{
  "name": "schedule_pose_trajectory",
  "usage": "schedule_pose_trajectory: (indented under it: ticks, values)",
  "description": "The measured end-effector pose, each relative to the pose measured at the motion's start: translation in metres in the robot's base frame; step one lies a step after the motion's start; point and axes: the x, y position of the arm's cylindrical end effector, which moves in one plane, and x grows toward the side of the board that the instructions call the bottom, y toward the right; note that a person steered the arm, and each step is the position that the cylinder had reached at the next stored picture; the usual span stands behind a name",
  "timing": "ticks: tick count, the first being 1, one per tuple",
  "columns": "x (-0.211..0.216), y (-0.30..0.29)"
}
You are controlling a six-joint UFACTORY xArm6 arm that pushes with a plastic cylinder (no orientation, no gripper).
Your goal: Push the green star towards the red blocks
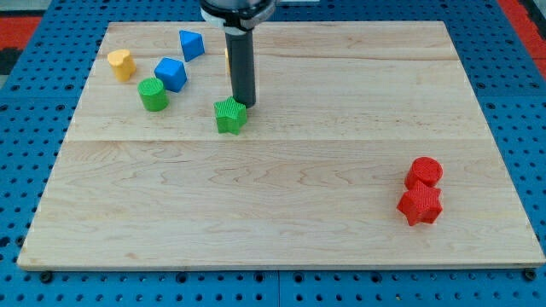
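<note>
The green star lies on the wooden board, left of centre in the view's upper half. My tip stands just to the star's upper right, touching or almost touching it. Two red blocks sit together near the view's right edge: a red cylinder and, just below it, a red star-shaped block. They lie far to the lower right of the green star.
A green cylinder, a blue cube, a blue wedge-like block and a yellow block cluster at the view's upper left. A sliver of another yellow block shows behind the rod. A blue pegboard surrounds the board.
</note>
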Motion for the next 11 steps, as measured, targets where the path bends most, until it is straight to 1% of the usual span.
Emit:
schedule_pose_trajectory:
  ticks: [1, 4, 5, 6, 7, 8, 9, 10, 11]
  values:
    - [-0.016, -0.006]
    - [-0.017, -0.007]
    - [-0.003, -0.009]
    - [-0.001, -0.029]
    - [0.003, -0.011]
    - [0.024, -0.051]
    - [0.042, -0.042]
    - [0.047, 0.048]
    - [0.076, 0.047]
